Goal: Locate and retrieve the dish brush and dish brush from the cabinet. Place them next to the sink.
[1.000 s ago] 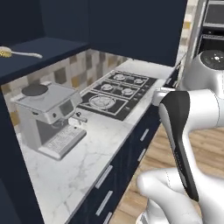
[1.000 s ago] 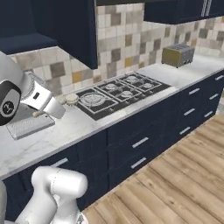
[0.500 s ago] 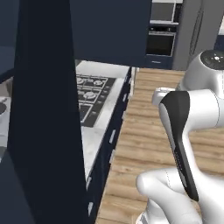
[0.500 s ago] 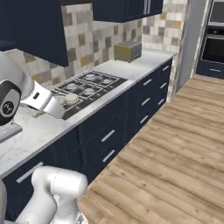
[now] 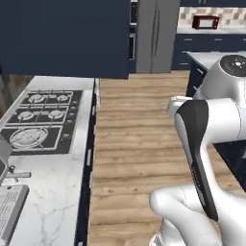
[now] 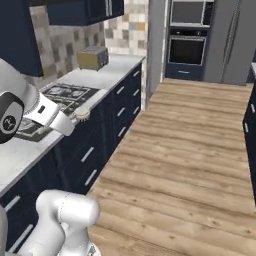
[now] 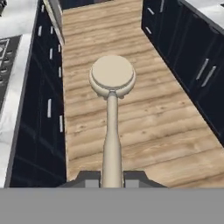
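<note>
Dish brush (image 7: 112,87): pale tan, seemingly wooden.

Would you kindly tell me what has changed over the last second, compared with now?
The base has turned away from the counter: both base views have swung off the coffee machine and tiled wall toward the wooden floor, with the black stovetop now off to the side. The things themselves have not moved. The gripper stays shut on the pale tan wooden dish brush, carried out over the floor.

No readable text, label, brand, number or sign appeared in any view. The toaster (image 6: 93,58), the oven (image 6: 186,49) and the red appliance (image 5: 204,21) on the far counter all showed blank faces.
</note>
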Tool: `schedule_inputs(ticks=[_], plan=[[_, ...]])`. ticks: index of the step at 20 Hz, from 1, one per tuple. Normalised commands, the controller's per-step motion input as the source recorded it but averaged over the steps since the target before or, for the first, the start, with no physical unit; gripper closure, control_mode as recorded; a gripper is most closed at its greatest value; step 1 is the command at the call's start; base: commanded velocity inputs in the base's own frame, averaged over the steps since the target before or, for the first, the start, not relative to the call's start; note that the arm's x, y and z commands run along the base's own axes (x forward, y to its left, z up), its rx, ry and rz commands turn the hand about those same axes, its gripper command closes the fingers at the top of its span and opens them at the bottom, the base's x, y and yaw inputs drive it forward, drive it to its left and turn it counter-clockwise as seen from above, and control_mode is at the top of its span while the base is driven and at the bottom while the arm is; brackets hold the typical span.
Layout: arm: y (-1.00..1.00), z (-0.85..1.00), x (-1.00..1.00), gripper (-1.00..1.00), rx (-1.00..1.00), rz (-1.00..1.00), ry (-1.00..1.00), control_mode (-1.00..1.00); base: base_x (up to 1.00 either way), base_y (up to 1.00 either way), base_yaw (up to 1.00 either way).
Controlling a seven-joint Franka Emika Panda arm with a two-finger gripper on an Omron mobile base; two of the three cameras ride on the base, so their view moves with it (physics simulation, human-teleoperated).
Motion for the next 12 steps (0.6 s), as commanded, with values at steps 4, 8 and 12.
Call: schedule_inputs(ticks=[4,8,12], plan=[[0.0,0.0,0.0,1.0,0.0,0.0,0.0,1.0,0.0,0.0,-0.49],[0.0,0.0,0.0,1.0,0.0,0.0,0.0,1.0,0.0,0.0,-0.49],[0.0,0.0,0.0,1.0,0.0,0.0,0.0,1.0,0.0,0.0,-0.49]])
